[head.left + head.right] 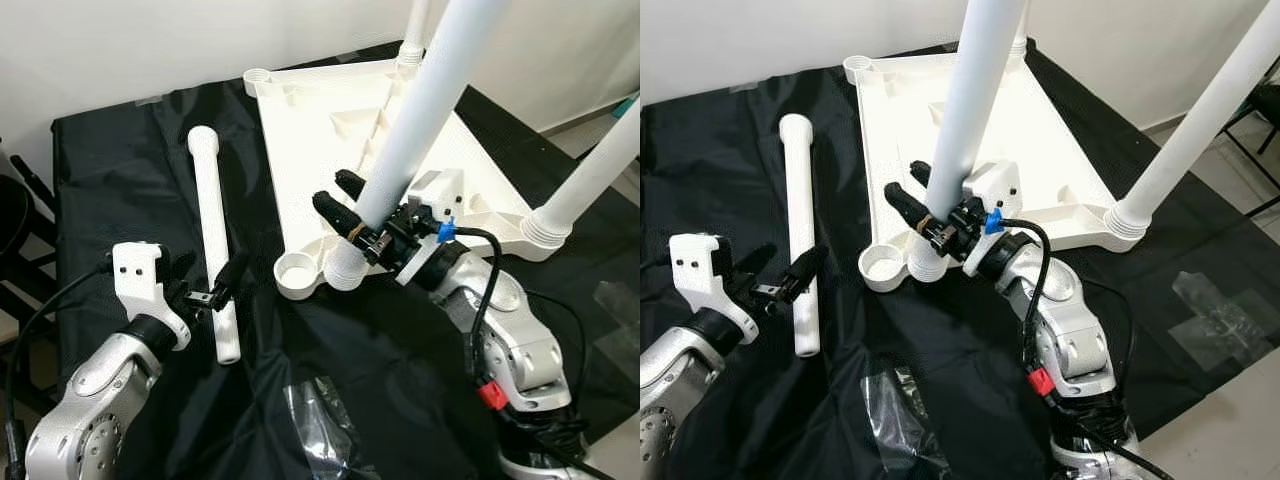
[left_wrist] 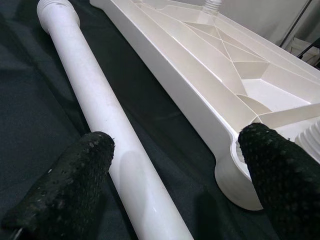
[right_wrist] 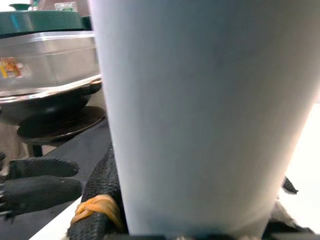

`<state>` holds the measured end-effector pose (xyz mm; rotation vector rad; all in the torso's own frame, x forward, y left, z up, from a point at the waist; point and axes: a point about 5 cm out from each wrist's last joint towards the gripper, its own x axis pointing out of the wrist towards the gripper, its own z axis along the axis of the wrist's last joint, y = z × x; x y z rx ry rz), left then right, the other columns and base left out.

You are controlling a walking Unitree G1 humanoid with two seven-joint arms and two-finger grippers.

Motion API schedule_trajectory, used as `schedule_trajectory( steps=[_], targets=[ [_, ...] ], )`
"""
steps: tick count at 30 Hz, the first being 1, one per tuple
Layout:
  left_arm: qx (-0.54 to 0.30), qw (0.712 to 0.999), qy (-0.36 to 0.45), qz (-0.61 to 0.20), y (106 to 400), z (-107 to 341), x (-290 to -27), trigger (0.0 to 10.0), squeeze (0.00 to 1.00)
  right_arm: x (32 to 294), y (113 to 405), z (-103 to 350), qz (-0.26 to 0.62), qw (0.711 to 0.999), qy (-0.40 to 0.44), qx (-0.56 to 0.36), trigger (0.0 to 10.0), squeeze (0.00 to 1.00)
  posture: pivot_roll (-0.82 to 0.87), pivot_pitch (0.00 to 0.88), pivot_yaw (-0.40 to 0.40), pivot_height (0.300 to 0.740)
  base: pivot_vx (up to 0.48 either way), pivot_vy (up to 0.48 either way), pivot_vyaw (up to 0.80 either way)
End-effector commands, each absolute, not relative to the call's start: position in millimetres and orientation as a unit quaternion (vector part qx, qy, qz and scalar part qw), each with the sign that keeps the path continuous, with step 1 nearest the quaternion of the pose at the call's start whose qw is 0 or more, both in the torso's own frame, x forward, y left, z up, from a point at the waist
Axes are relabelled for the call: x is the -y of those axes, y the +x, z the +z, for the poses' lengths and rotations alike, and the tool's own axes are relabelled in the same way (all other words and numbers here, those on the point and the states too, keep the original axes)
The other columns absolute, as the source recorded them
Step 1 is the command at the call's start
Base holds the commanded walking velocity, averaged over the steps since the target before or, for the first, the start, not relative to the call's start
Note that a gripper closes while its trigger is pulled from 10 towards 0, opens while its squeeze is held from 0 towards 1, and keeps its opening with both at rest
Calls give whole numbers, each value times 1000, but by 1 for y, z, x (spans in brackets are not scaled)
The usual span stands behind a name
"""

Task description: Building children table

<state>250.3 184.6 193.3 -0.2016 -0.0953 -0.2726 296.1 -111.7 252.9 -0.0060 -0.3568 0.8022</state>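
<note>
The white tabletop (image 1: 340, 130) lies upside down on the black cloth (image 1: 120, 180), ribs facing up, with legs already standing in two corner sockets. My right gripper (image 1: 350, 205) is clamped around the lower part of the nearest upright leg (image 1: 420, 110), just above its free threaded end at the tabletop's near edge; a second upright leg (image 1: 595, 175) stands at the right corner. One loose leg (image 1: 213, 245) lies flat on the cloth just left of the tabletop. My left gripper (image 2: 175, 170) hovers spread wide over its near end, holding nothing. Clear plastic wrap (image 1: 320, 420) lies crumpled near me.
</note>
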Motion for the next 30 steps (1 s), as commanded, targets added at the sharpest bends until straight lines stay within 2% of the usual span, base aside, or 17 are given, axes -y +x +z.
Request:
schedule_trajectory(
  steps=[1, 5, 23, 28, 29, 30],
  targets=[
    [38, 985, -99, -137, 248, 191, -185, 10000, 0, 117, 297, 258, 379, 906, 3, 189, 10000, 0, 28, 287, 15, 740, 0, 0, 0],
    [34, 984, -99, -141, 247, 190, -184, 10000, 0, 130, 304, 278, 347, 909, 9, 232, 10000, 0, 27, 285, 16, 740, 0, 0, 0],
    [36, 983, -101, -150, 242, 196, -180, 10000, 0, 130, 315, 263, 362, 905, 21, 221, 10000, 0, 53, 305, 28, 740, 0, 0, 0],
    [38, 983, -99, -150, 241, 199, -182, 10000, 0, 122, 312, 255, 403, 893, 18, 198, 10000, 0, 58, 316, 30, 740, 0, 0, 0],
    [39, 983, -98, -150, 241, 200, -182, 10000, 0, 114, 302, 244, 458, 874, 5, 159, 10000, 0, 53, 318, 31, 740, 0, 0, 0],
    [39, 983, -98, -150, 241, 200, -182, 10000, 0, 114, 302, 244, 458, 874, 5, 159, 10000, 0, 53, 318, 31, 740, 0, 0, 0]
  ],
)
